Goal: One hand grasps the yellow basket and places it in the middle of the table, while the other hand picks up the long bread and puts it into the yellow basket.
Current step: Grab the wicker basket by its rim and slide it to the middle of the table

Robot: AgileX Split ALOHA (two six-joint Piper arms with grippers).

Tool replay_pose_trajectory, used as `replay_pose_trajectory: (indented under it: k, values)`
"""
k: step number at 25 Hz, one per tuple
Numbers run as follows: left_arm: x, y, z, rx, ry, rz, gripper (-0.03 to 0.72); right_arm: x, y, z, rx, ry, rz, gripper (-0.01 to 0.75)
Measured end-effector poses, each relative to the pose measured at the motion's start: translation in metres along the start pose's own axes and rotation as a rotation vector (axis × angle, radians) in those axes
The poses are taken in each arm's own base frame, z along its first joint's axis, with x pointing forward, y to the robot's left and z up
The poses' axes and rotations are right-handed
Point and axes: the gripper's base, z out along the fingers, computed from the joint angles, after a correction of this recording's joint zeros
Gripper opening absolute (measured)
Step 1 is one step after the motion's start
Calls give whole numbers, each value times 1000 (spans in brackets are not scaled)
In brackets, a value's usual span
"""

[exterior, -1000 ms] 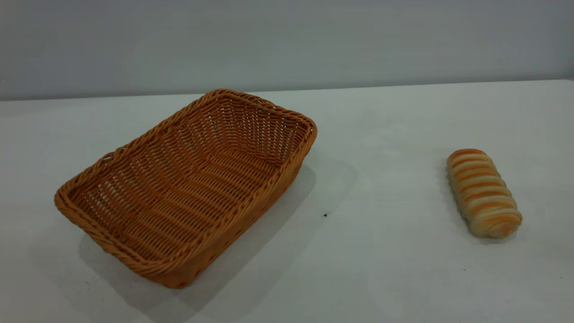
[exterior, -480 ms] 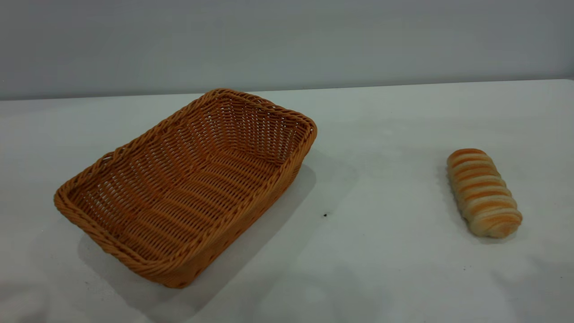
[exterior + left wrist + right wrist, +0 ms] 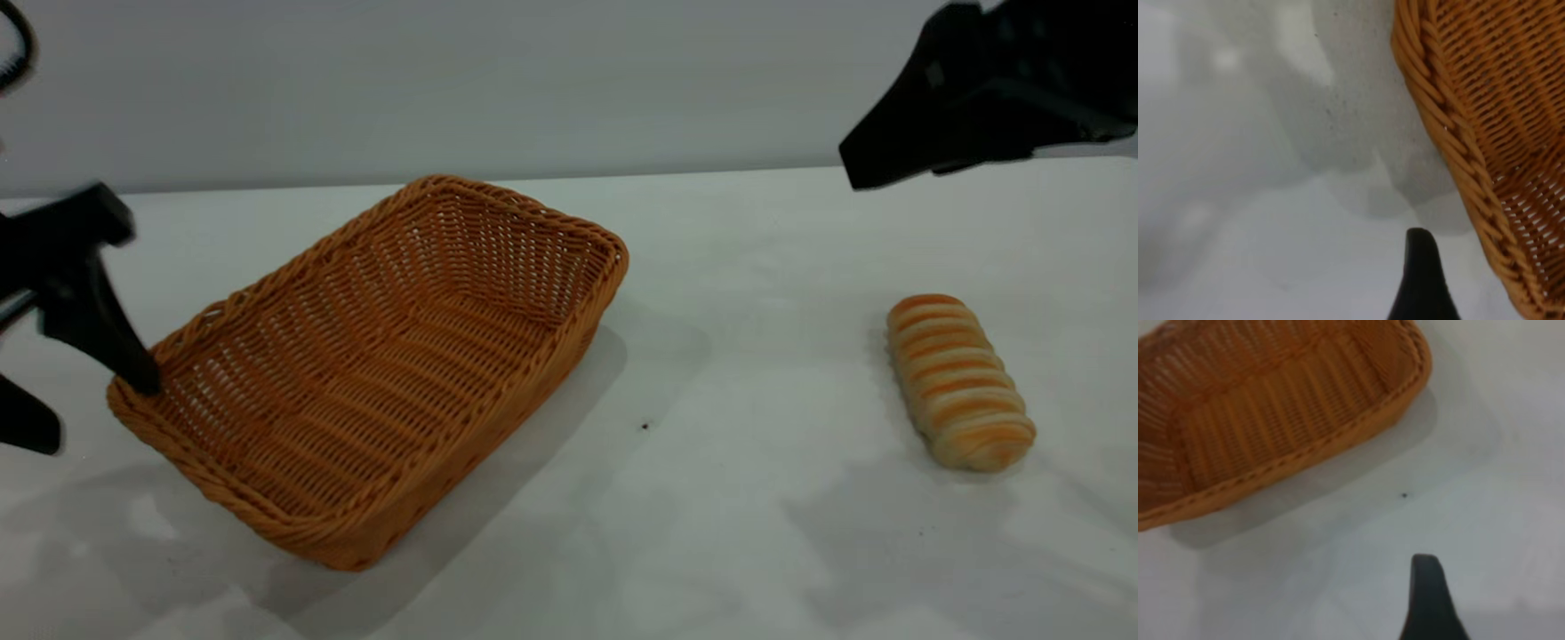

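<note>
The yellow basket [image 3: 373, 373] lies empty on the white table [image 3: 729, 498], left of centre and set at a slant. The long bread [image 3: 958, 380] lies on the table at the right. My left gripper [image 3: 89, 413] is open at the basket's left corner, with one finger by the rim and the other outside it. The left wrist view shows one finger [image 3: 1421, 273] beside the braided rim [image 3: 1451, 140]. My right gripper [image 3: 867, 173] is open, high above the table. The right wrist view shows one finger [image 3: 1426, 587] and the basket [image 3: 1271, 407], but not the bread.
A tiny dark speck [image 3: 645, 426] marks the table between basket and bread. A plain grey wall stands behind the table's far edge [image 3: 711, 173]. Bare tabletop lies between basket and bread and along the front.
Both grippers have come into the exterior view: the left one at the basket's left corner, the right one high at the upper right. Basket and bread have not moved.
</note>
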Motion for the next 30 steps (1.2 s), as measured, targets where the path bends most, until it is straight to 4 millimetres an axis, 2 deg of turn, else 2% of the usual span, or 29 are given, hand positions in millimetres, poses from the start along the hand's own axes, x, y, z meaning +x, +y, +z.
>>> replay_pose_trajectory:
  k: [11,13,16,21,27,30]
  values:
    - [1,-14,66,-38,-54,-145,576,-1,-2,2,13,-4,-11,550]
    - [2,-13,79,-50,-67,-204,542,-1,-2,2,13,-4,-14,550]
    - [1,-8,93,-70,-80,-265,418,-1,-2,2,13,-4,-14,550]
    - [0,-7,97,-70,-94,-325,109,-1,-2,2,13,-4,-14,550]
    - [-5,-14,91,-47,-104,-261,103,0,-5,1,1,8,25,549]
    - [-18,-31,76,-14,-107,-75,103,2,-19,-3,14,16,92,548]
